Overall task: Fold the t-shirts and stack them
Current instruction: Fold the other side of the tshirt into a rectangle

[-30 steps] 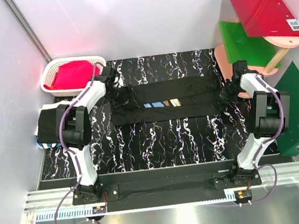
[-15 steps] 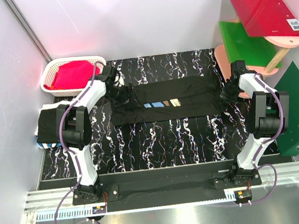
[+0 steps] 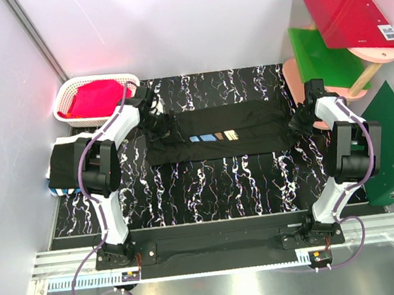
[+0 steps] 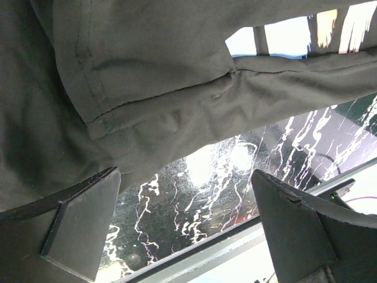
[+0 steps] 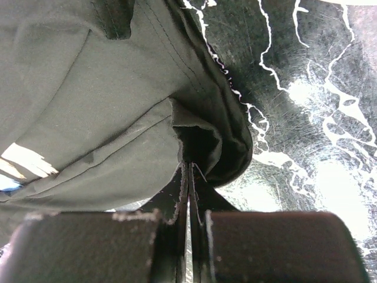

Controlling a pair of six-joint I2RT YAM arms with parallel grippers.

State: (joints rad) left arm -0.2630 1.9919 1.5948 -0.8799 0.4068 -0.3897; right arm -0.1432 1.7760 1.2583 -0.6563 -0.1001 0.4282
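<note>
1. Printed t-shirt (image 3: 217,132) is lying mid-table (image 3: 208,182) as a long, part-folded band; cross folds + stacking not yet done.
2. R gripper (image 5: 189,188) is pinching its right-end hem, fingers clamped tight.
3. L gripper (image 4: 185,227) is hanging spread wide at the left end, gripping nothing.
4. Folded black shirt (image 3: 67,162) is sitting at the left edge, prob. the stack.

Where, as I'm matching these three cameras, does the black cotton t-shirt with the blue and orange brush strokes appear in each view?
Top external: the black cotton t-shirt lies spread sideways mid-table, print up.
Left wrist: it fills the upper frame, hem seam showing.
Right wrist: it fills the upper left, a fold reaching centre.
Shared landmark: the black white-veined marble tabletop, in all three.
</note>
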